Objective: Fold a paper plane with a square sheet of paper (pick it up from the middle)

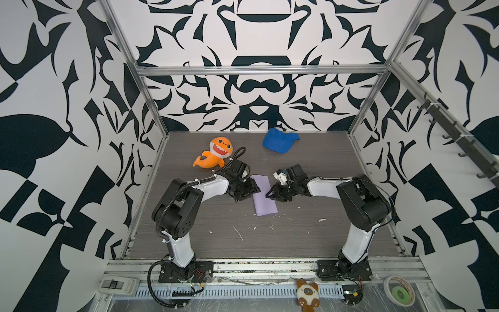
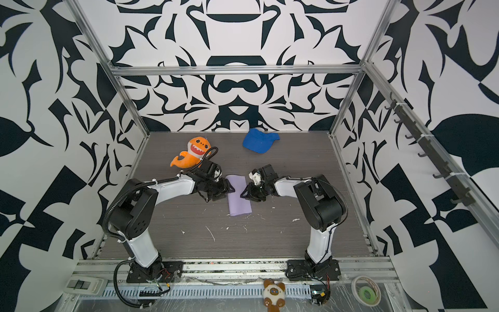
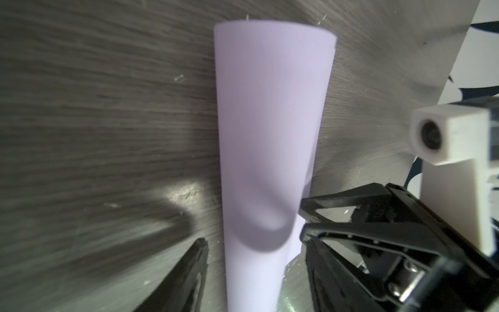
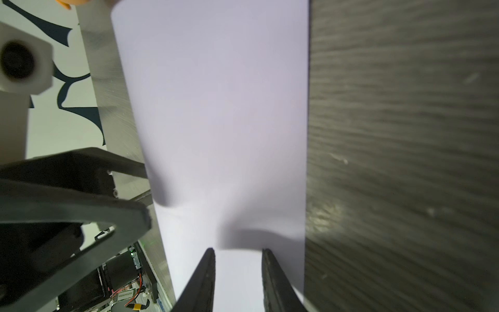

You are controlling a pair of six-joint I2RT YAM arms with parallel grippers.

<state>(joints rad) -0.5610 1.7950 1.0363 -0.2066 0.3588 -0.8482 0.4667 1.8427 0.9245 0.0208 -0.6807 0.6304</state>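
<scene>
The square sheet of paper [image 1: 263,200] [image 2: 239,200] lies mid-table, pale lavender and loosely doubled over into a long strip. Its upper layer bulges up, as the left wrist view shows [image 3: 270,121]. My left gripper [image 1: 255,190] [image 2: 229,189] [image 3: 253,243] stands open at the strip's left edge, its jaws astride the strip with gaps on both sides. My right gripper [image 1: 270,194] [image 2: 244,194] [image 4: 237,250] is at the right edge. Its jaws are part closed on a raised pucker of paper [image 4: 216,108]. A dent runs from its fingertips [image 3: 303,205]. No paper plane shape shows.
An orange plush shark [image 1: 216,152] lies behind the left arm and a blue cap [image 1: 279,140] sits at the back. On the front rail are a small brown plush [image 1: 307,294], a tape roll [image 1: 401,293] and a white switch box [image 1: 118,285]. White flecks dot the table [image 1: 310,243].
</scene>
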